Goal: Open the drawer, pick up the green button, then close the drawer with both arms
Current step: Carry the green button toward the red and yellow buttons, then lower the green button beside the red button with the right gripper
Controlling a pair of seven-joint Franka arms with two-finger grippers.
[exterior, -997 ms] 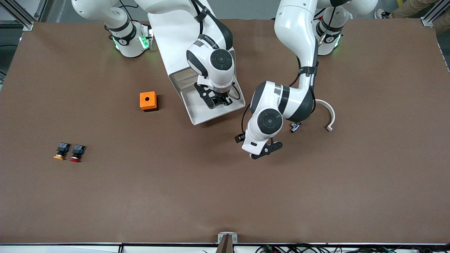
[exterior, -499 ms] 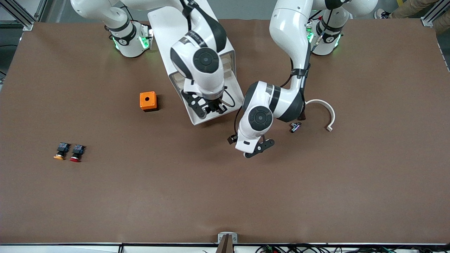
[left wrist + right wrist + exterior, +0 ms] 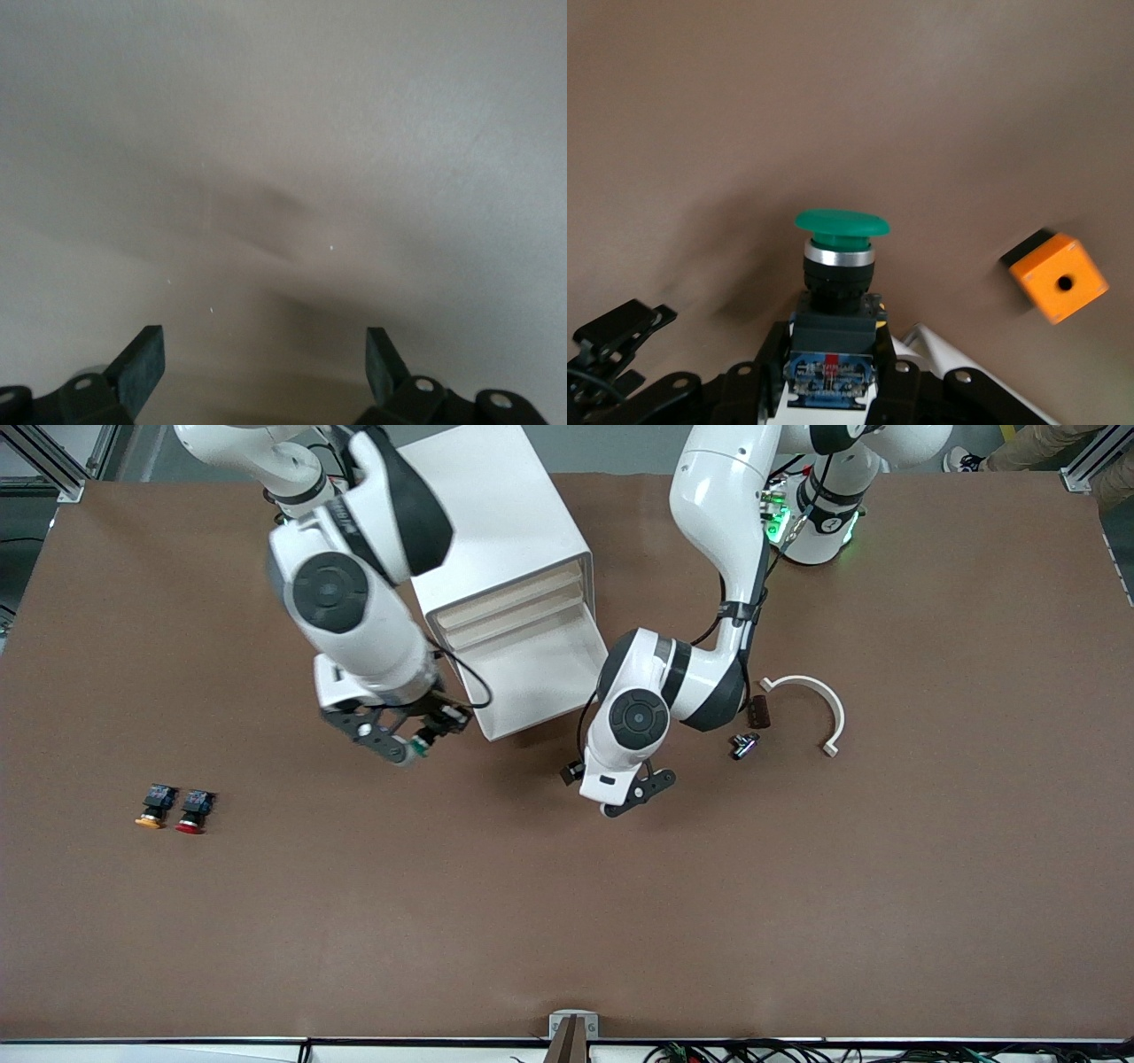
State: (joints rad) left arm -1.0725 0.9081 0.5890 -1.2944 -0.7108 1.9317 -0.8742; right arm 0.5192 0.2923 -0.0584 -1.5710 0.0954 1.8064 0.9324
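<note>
The right gripper (image 3: 409, 737) hung in the air left of centre in the front view, over the bare table (image 3: 532, 903) just off the open drawer (image 3: 532, 682). Its fingers were pinched on the blue-and-black body of the button (image 3: 837, 274), whose green cap pointed away from the wrist; in the front view only a speck of green showed at the fingertips. In the right wrist view an orange box (image 3: 1054, 276) sat on the table near the button's cap.

The cabinet (image 3: 500, 540) stood at upper centre of the front view, with the white drawer pulled out toward the camera.

The left gripper (image 3: 631, 790) hovered low over the table just right of centre, beside the drawer's corner. Its fingers (image 3: 142, 363) were spread wide with nothing between them, and only blurred brown surface showed below.

To the right of the left arm lay a small dark part (image 3: 744, 745) and a white curved piece (image 3: 819, 704). At the lower left of the front view an orange-capped button (image 3: 152, 805) and a red-capped button (image 3: 192, 810) lay side by side.
</note>
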